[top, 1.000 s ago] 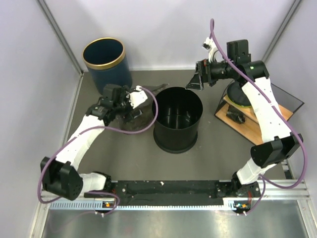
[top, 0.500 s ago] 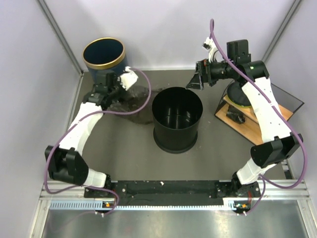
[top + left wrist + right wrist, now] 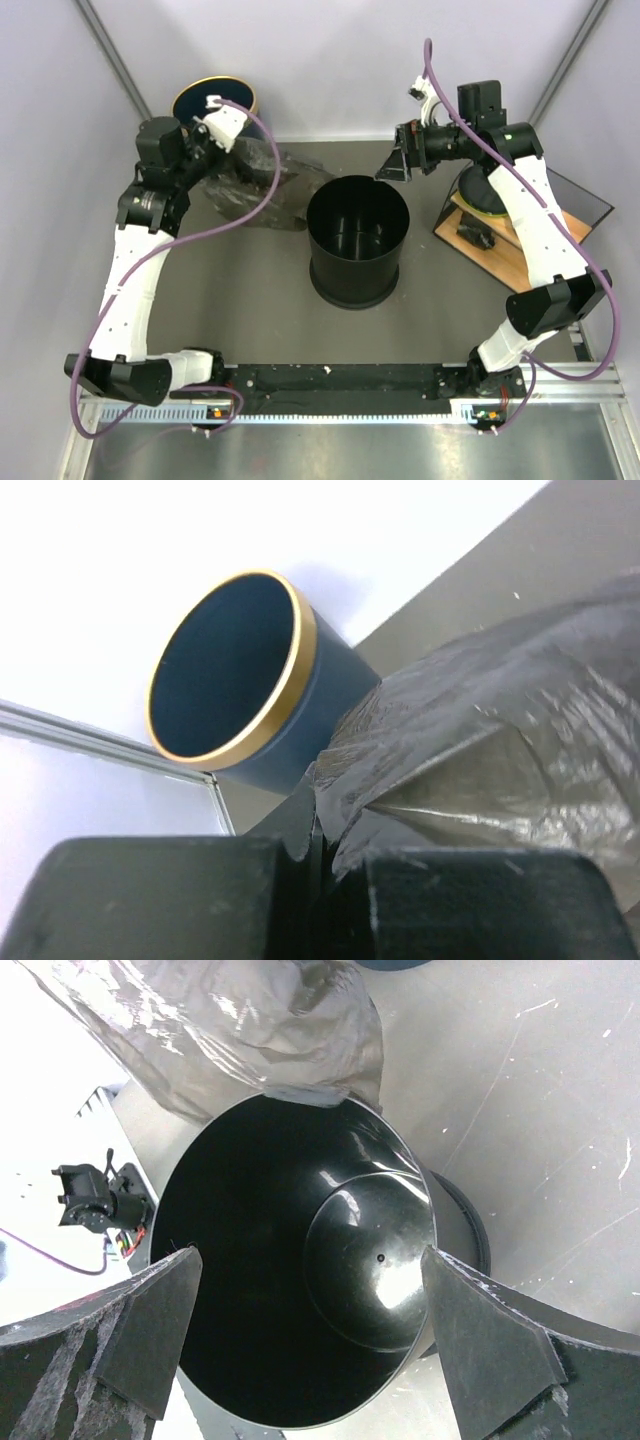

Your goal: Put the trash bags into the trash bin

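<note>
**A:** Trash bags (image 3: 480,730): thin, crinkly film. We judge it light, floppy and slippery, so a bunched fold is the best place to take hold.

**B:** Agreed. We note the left pincer (image 3: 322,825) clamped on such a fold, raised just beside the trash bin (image 3: 320,715). The rest drapes to the bench (image 3: 260,320) by the black cylinder (image 3: 350,285).

**A:** Left arm reaches far-left, wrist high. Right pincer (image 3: 310,1260) hangs wide and empty over the cylinder.

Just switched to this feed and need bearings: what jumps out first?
The crinkly black trash bag at back left, pinched in the shut left gripper and draping beside the navy, gold-rimmed trash bin. Then the big black cylinder at centre, the open right gripper hovering just behind it.
</note>
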`<state>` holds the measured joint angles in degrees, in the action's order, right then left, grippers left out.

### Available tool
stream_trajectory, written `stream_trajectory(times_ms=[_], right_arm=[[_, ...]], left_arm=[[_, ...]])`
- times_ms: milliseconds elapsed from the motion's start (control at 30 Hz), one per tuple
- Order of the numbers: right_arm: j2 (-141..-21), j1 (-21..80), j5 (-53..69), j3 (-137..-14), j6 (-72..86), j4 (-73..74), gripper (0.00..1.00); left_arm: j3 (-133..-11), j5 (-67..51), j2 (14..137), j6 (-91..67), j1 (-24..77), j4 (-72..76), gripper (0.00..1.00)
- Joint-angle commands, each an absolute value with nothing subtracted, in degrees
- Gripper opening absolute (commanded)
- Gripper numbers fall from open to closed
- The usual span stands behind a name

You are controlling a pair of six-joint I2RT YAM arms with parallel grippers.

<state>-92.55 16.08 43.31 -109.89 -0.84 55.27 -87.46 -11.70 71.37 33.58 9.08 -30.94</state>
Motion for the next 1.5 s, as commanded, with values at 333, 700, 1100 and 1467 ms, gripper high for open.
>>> stream_trajectory(times_ms=[333,700,1100,1467], right_arm=[[-95.36,20.12,44.64,-117.95,1.30,44.14,0.99],[-97.91,28.83,42.98,-119.35,3.33,33.05,0.97],[-86.41,28.66,42.82,-114.34,7.99,30.58,0.00],[-62.07,28.04,35.16,-104.34,0.36,35.94,0.00]], left_arm=[[-110.11,-11.60,73.39,22.33,8.26,-28.56,0.00],[-117.69,-16.25,74.18,15.91,8.35,-31.20,0.00],[-110.22,-37.52,70.05,-1.80,8.44,-16.82,0.00],[-103.71,-51.14,68.73,-18.80,13.97,-6.50,0.00]])
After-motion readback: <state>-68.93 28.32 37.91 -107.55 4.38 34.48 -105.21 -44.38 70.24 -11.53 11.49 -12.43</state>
